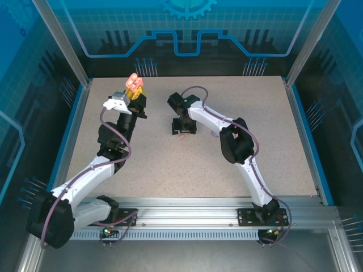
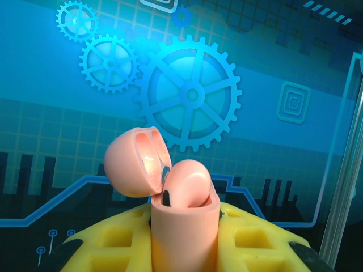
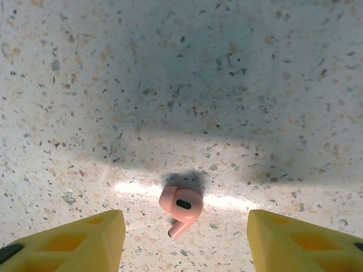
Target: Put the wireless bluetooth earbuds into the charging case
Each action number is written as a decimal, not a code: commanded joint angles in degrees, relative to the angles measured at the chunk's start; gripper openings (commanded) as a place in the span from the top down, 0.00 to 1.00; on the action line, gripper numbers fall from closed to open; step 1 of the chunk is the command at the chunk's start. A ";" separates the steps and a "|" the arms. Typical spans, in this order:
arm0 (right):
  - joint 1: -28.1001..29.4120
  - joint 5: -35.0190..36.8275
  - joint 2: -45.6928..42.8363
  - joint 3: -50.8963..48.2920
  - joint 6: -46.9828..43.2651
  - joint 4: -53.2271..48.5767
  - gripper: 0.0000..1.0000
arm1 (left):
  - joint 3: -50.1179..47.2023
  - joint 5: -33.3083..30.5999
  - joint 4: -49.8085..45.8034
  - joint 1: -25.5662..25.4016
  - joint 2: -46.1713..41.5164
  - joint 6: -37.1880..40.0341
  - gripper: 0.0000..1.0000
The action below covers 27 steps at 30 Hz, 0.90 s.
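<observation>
Pink earbud (image 3: 181,207) lies on desk (image 3: 85,85) between my right tool's (image 1: 182,127) wide jaws, stem toward wrist; left tool (image 1: 136,97) grips case (image 2: 184,226).

Glossy plastic earbud (image 3: 181,206), smooth plastic case (image 2: 184,235), speckled matt table (image 3: 170,85)

I see 1 salmon-pink earbud (image 3: 181,205) lying on the speckled table (image 3: 85,85) near its middle. Its short stem points lower left in the right wrist view and a dark oval spot faces up. The matching pink charging case (image 2: 184,232) stands upright, clamped in the left gripper (image 1: 136,94) over the far left, lid swung open leftward. A rounded pink shape with a dark spot sits in its mouth; I can't tell if it's an earbud.
</observation>
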 commanded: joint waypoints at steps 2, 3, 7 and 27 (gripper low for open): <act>1.36 2.03 0.63 4.08 5.49 -4.15 0.43 | 1.48 0.76 1.93 0.56 0.36 -0.67 1.00; 1.55 2.57 1.55 5.23 5.60 -5.23 0.43 | 1.43 0.77 1.93 0.56 0.37 -0.70 1.00; 1.92 3.79 3.05 6.65 6.26 -6.59 0.44 | 1.44 0.71 2.01 0.57 0.41 -0.65 1.00; 2.28 6.93 8.03 8.98 8.09 -7.95 0.52 | 1.13 0.60 2.46 0.59 0.71 -0.77 1.00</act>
